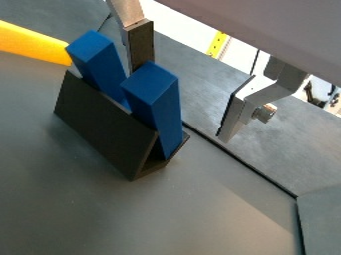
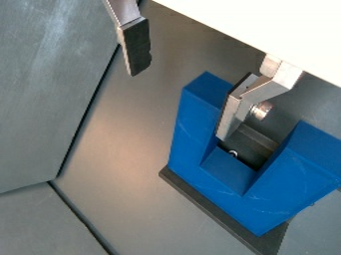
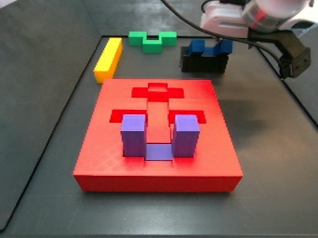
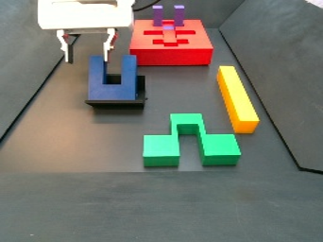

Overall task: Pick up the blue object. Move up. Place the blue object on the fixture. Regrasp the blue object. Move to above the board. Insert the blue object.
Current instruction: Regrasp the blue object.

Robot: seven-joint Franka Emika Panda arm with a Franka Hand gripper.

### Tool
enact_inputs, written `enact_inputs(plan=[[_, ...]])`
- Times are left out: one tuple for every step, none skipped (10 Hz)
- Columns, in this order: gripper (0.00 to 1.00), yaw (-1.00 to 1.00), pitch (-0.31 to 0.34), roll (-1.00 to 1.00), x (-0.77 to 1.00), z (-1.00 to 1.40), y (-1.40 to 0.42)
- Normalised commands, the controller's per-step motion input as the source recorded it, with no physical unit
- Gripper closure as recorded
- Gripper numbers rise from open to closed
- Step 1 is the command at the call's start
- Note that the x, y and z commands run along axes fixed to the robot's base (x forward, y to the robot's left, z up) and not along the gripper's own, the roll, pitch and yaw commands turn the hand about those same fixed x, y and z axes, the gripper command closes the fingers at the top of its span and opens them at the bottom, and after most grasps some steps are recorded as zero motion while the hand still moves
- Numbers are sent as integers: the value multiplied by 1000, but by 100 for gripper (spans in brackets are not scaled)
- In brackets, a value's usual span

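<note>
The blue block [image 4: 113,77] sits in the black fixture [image 4: 116,100] with its two prongs pointing up, leaning a little against the holder's back wall in a wrist view [image 1: 127,85]. The gripper [image 4: 85,49] hangs just above and behind it, jaws spread wide and holding nothing; one finger [image 1: 135,42] stands close by a prong, and a wrist view shows another finger [image 2: 253,108] reaching down into the gap between the prongs without clearly touching either. The placing step looks done and the regrasp appears to be next.

Beyond the jaws, the red board [image 3: 155,139] lies well apart from the fixture, with a purple block [image 3: 156,136] already seated in one of its recesses and a cross-shaped cut-out near the far end free. A yellow bar [image 4: 236,96] and a green block [image 4: 190,142] rest on the dark table [image 4: 76,142], clear of the gripper.

The risk from here is a poor regrasp. Because the block leans in the fixture, the fingers closing on one prong could pinch it off-square, or nudge the block before both pads meet it, tipping it in the holder. A crooked hold would carry through to the board, where the block would probably jam on the edge of the recess rather than slide in. Whether the finger between the prongs is centred cannot be told from these views.
</note>
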Motion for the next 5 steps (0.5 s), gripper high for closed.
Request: enact_inputs(plan=[[0,46,-154,180,0,-160,0],[0,146,-183,214,0,-146,-46],[0,126,-71,171,0,0,-89],[0,143,-14,217,0,0,-140],[0,131,0,217,0,0,-149]])
